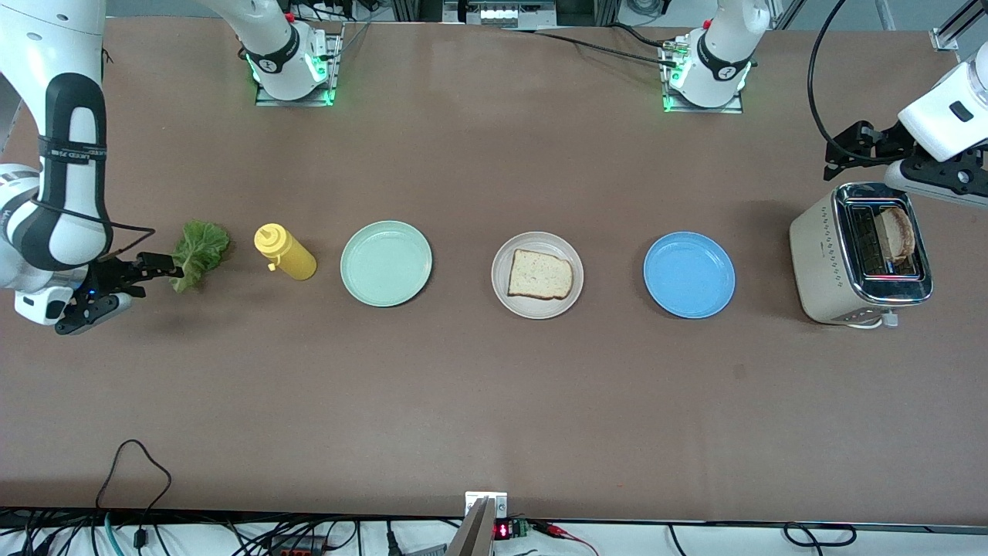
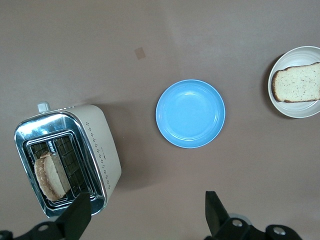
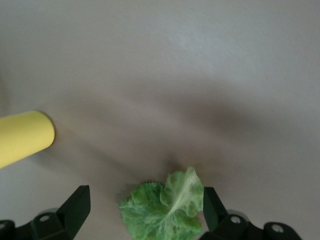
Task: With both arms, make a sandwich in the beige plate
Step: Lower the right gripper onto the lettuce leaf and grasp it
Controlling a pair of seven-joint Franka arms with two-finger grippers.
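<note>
Robotics lab bench, not a kitchen. Two arm bases (image 1: pixel 289 66) bolted onto a brown table (image 1: pixel 494 401), green status lights lit. Loose cables (image 1: pixel 131 479) and a small red-digit readout (image 1: pixel 502 530) along the table edge. Aluminium framing at the bases' end.

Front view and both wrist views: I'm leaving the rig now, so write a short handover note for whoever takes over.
Left gripper: open, empty, up over the toaster's end of the table.
Right gripper: open, empty, still above and short of the lettuce leaf, moving toward it, not closed.
Things: one bread slice lies on the beige plate. A second slice stands in the toaster slot. Mustard bottle, mint-green plate and blue plate hold nothing.
Done: bottom slice placed.
Left: lettuce onto that slice, then the toaster slice on top.
</note>
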